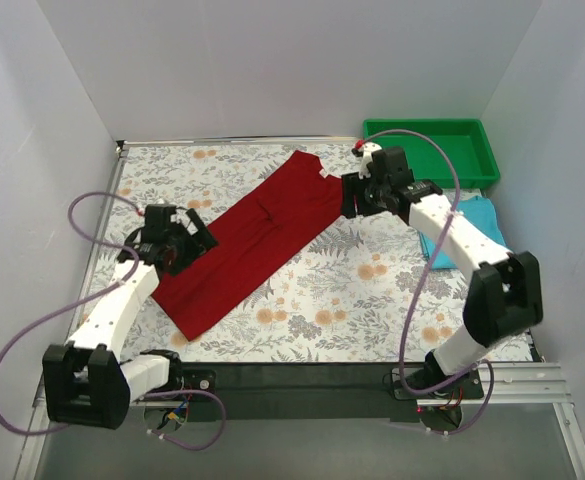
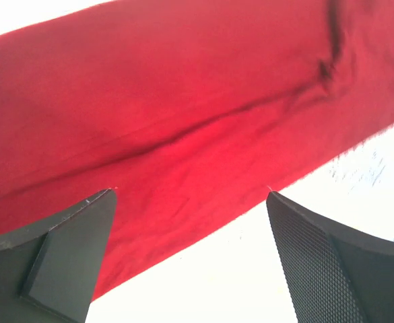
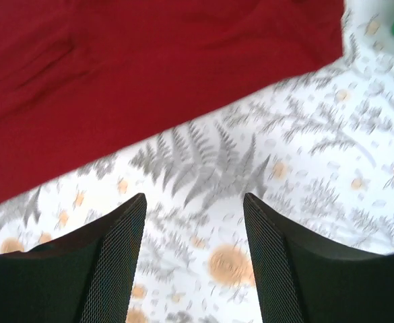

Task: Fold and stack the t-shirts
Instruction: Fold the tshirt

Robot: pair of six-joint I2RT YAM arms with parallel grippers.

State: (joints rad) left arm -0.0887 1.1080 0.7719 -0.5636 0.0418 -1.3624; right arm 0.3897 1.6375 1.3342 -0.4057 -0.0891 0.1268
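Red t-shirt (image 1: 257, 240) spread diagonally; right arm (image 1: 454, 236) partly hides blue t-shirt (image 1: 485, 214).

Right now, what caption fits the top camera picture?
Left gripper and right gripper, both open, flank the red t-shirt on the floral tablecloth.

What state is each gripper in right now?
Left gripper: open, empty, over the red t-shirt.
Right gripper: open, empty, over the floral tablecloth.

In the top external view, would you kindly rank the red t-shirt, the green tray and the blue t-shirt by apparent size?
1. red t-shirt
2. green tray
3. blue t-shirt, partly hidden by the right arm, so less sure
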